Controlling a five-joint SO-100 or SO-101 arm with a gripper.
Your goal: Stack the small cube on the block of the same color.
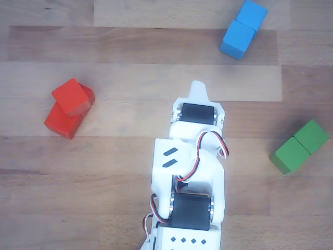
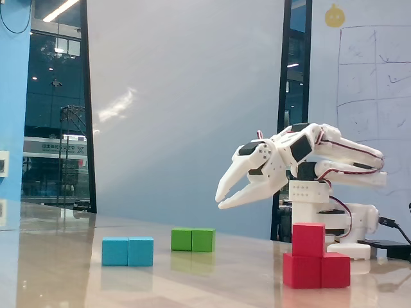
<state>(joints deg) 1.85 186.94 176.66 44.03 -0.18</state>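
Note:
The small red-orange cube (image 1: 73, 97) rests on one end of a side-by-side pair of red-orange cubes, turned a little askew to it. In the fixed view the cube (image 2: 308, 239) sits on the left half of the pair (image 2: 334, 270). My gripper (image 2: 219, 200) hangs in the air above the table, away from the stack, with its jaws slightly apart and nothing between them. In the other view the gripper (image 1: 197, 91) points up the picture, to the right of the red stack, and only its top shows.
Two blue cubes lie side by side at the top right and two green cubes side by side at the right edge. In the fixed view the blue cubes (image 2: 128, 251) and green cubes (image 2: 192, 239) lie left of the stack. The arm's base (image 2: 321, 205) stands behind the stack.

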